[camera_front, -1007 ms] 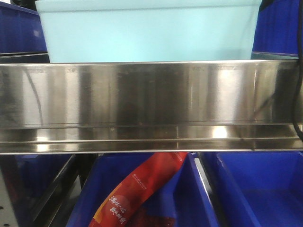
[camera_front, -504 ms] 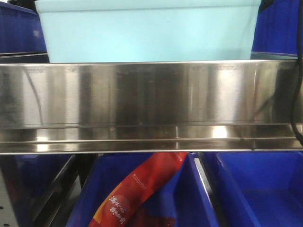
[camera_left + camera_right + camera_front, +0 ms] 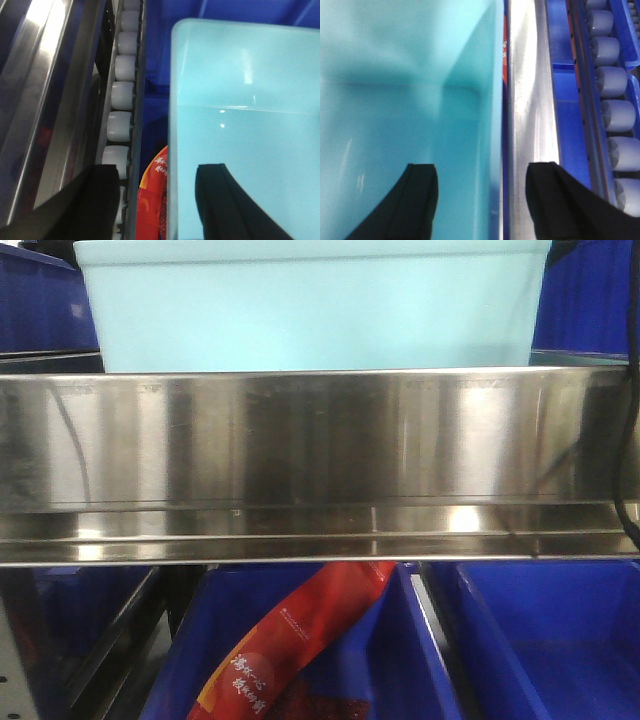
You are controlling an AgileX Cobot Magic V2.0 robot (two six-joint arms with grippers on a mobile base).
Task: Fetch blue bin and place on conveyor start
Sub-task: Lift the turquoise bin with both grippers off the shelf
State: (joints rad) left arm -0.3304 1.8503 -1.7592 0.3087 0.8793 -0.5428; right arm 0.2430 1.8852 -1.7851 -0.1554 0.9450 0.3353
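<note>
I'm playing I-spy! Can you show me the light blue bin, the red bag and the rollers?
light blue bin [image 3: 310,315]: front view, middle of its front wall.
red bag [image 3: 300,635]: front view, middle of the bag.
rollers [image 3: 123,67]: left wrist view, side of one white roller.

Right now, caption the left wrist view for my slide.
Open left pincer straddling the blue bin wall, beside white rollers.

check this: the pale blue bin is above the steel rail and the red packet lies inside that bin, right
Not quite. The pale blue bin is above the steel rail, but the red packet lies in a dark blue bin below the rail; the front-facing view shows it.
</note>
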